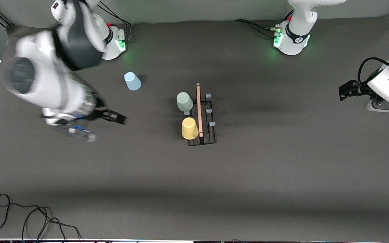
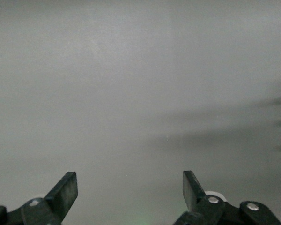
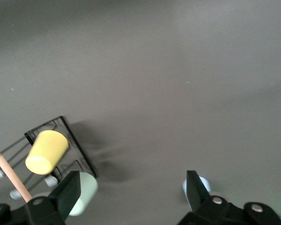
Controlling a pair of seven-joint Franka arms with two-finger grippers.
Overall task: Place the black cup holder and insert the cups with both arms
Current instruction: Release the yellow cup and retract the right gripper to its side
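The black cup holder (image 1: 202, 135) stands mid-table, its wooden rod handle (image 1: 199, 109) on top. A grey-green cup (image 1: 184, 101) and a yellow cup (image 1: 189, 128) sit on pegs on its side toward the right arm's end. The light blue cup (image 1: 132, 81) stands alone on the table, farther from the front camera, toward the right arm's base. My right gripper (image 1: 108, 115) is open and empty over bare table toward the right arm's end. Its wrist view (image 3: 133, 187) shows the yellow cup (image 3: 47, 151), the grey-green cup (image 3: 86, 194) and the blue cup (image 3: 202, 185). My left gripper (image 1: 385, 105) waits open and empty at the left arm's end (image 2: 130, 187).
Three bare blue-tipped pegs (image 1: 209, 110) line the holder's side toward the left arm, and one more peg (image 1: 187, 112) shows between the two cups. Loose black cables (image 1: 29, 219) lie at the table's near edge toward the right arm's end. The arm bases (image 1: 290, 40) stand along the back.
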